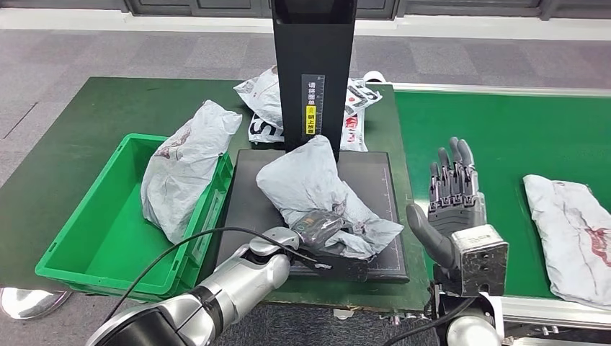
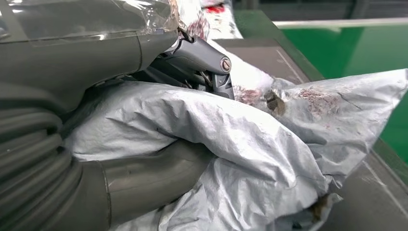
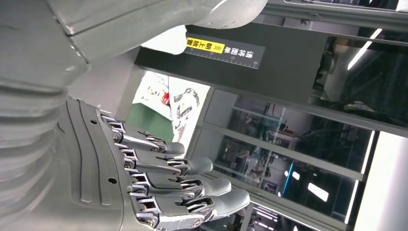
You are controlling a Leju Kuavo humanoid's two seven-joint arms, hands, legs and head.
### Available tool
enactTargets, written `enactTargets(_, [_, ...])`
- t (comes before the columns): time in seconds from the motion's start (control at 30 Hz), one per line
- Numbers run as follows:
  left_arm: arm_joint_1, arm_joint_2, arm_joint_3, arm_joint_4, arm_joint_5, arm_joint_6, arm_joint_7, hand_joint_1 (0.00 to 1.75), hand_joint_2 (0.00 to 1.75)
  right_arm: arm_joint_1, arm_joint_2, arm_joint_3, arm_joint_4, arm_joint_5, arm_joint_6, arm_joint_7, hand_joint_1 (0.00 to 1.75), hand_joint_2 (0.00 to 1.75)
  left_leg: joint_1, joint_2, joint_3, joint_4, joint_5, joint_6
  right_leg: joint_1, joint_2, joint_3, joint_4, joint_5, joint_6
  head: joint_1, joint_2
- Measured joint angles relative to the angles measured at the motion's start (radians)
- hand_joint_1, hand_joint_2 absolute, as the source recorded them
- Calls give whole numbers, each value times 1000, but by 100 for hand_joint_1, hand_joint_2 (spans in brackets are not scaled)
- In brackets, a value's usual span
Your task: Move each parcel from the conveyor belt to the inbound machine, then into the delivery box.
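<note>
A crumpled grey parcel point(image 1: 317, 191) lies on the black platform of the inbound machine point(image 1: 375, 184), in front of its black column point(image 1: 313, 68). My left hand point(image 1: 317, 229) grips the parcel's near end; in the left wrist view its thumb point(image 2: 144, 183) and dark fingers point(image 2: 202, 60) close around the grey parcel point(image 2: 250, 139). My right hand point(image 1: 450, 209) stands upright and open beside the platform, at the belt's edge, its fingers point(image 3: 183, 185) straight with nothing in them. Another grey parcel point(image 1: 573, 231) lies on the green conveyor belt point(image 1: 504, 137). A further grey parcel point(image 1: 184, 169) leans on the rim of the green delivery box point(image 1: 94, 231).
Two white printed parcels point(image 1: 263, 101) lie behind the machine's column on the green table point(image 1: 86, 122). The conveyor's metal rail point(image 1: 547, 310) runs along its near edge. A black cable point(image 1: 180, 249) loops over my left forearm. Grey floor lies beyond the table.
</note>
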Motion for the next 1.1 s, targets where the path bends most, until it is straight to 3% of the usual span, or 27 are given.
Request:
enactTargets(0.2, [8,73,59,-108,-6,171,45,175,175,39,-6,0,-22,-1,-20,-7,0,175,0,2,0,0,1,-2,1,2,-2,0,1,-2,0,0])
enactTargets(0.47, [95,183,240,-567,-53,184,89,175,175,106,-10,-31,-70,-11,-43,-28,0,175,1,2,-3,0,1,-3,1,2,-5,1,1,-2,0,0])
enactTargets(0.63, [132,202,284,-692,-64,188,87,175,175,113,-11,-33,-78,-11,-44,-30,0,175,1,2,-5,0,1,-2,1,2,-5,1,0,-2,0,0])
enactTargets(0.97, [222,251,419,-1020,-145,350,101,175,175,145,-9,-67,-89,-6,-68,-37,0,175,1,2,-5,0,0,-3,2,2,-7,1,0,-3,0,0])
enactTargets(1.1, [246,258,459,-1125,-155,373,98,175,175,153,-9,-81,-91,-5,-72,-37,0,175,2,2,-6,0,0,-3,2,2,-7,1,-1,-3,0,0])
